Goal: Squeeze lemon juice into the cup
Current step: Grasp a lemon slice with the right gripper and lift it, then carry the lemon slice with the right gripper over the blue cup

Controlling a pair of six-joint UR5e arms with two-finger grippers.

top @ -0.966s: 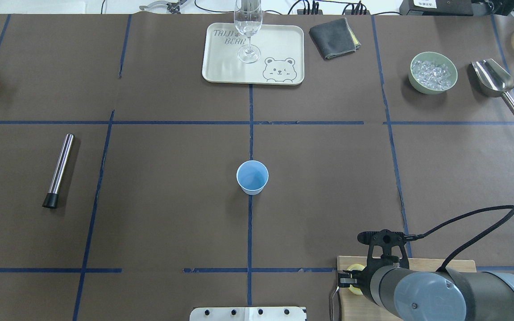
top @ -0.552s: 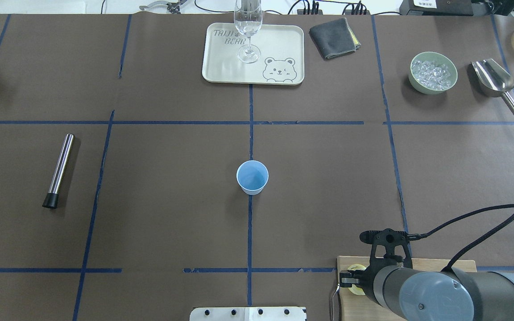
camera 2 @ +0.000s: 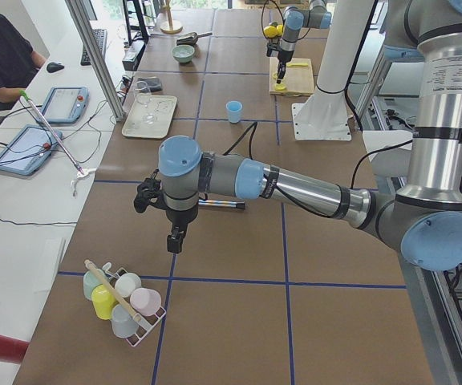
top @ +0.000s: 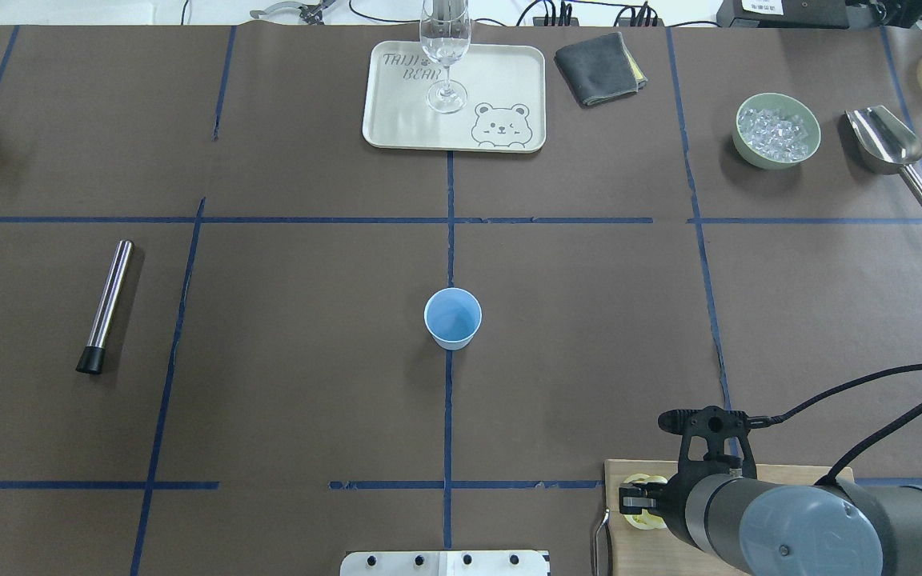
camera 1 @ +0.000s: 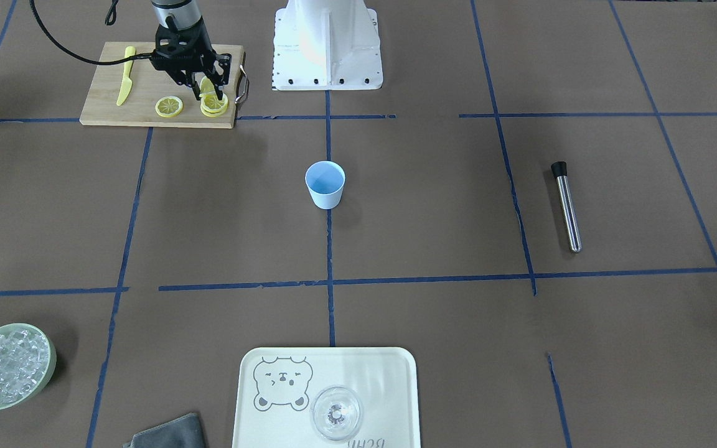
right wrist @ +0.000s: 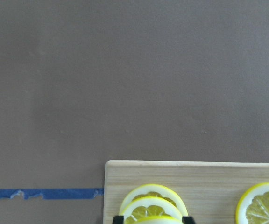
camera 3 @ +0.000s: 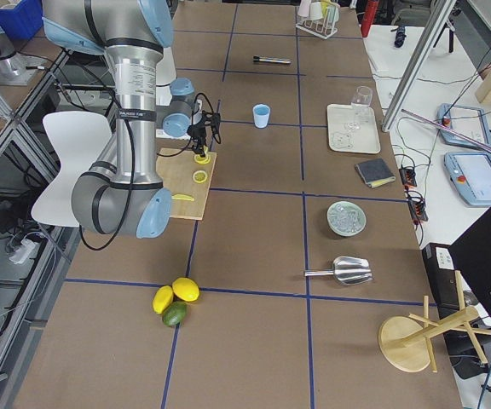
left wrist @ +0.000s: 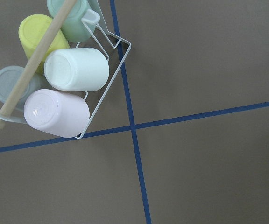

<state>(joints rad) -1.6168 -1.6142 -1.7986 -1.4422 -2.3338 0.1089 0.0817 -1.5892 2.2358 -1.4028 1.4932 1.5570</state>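
Observation:
The light-blue cup (camera 1: 325,184) stands upright mid-table and also shows in the overhead view (top: 452,318). My right gripper (camera 1: 208,92) is over the right end of the wooden cutting board (camera 1: 103,109). It is shut on a lemon slice (camera 1: 207,83), held on edge just above two stacked slices (camera 1: 214,104). In the right wrist view, the held slice (right wrist: 148,219) sits between the black fingertips (right wrist: 118,219). My left gripper (camera 2: 175,239) hangs over bare table near a cup rack, and I cannot tell if it is open or shut.
Another slice (camera 1: 168,106) and a yellow plastic knife (camera 1: 125,84) lie on the board. A steel muddler (camera 1: 567,208), a tray (camera 1: 389,373) with a glass (camera 1: 335,413), an ice bowl (camera 1: 7,365), a scoop (top: 885,144) and a cup rack (left wrist: 102,107) stand around.
My right gripper has risen a little over the board's end. The cup has not moved.

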